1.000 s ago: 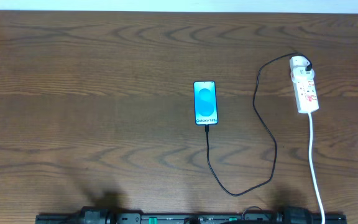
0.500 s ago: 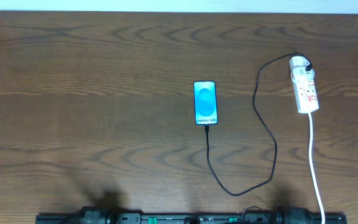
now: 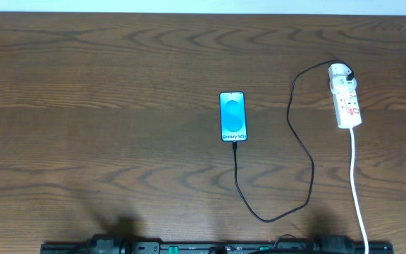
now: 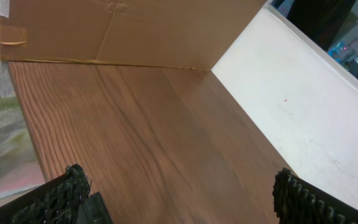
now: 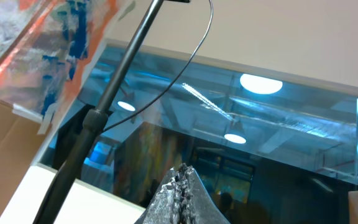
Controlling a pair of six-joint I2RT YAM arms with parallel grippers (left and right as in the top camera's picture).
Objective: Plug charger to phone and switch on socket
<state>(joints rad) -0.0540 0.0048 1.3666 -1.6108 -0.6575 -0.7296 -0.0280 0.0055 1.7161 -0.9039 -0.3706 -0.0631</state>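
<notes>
The phone lies flat mid-table, blue screen up. The charger's thin black cable runs from the phone's near end, loops right and goes up to a white adapter seated at the far end of the socket, a white power strip at the right. The plug tip sits at the phone's near edge. Neither gripper shows in the overhead view. In the left wrist view my left gripper is open over bare wood. In the right wrist view my right gripper is shut with nothing in it, pointing up off the table.
The strip's thick white cord runs toward the near table edge at the right. A cardboard wall and a white panel border the table in the left wrist view. The arm bases sit along the near edge.
</notes>
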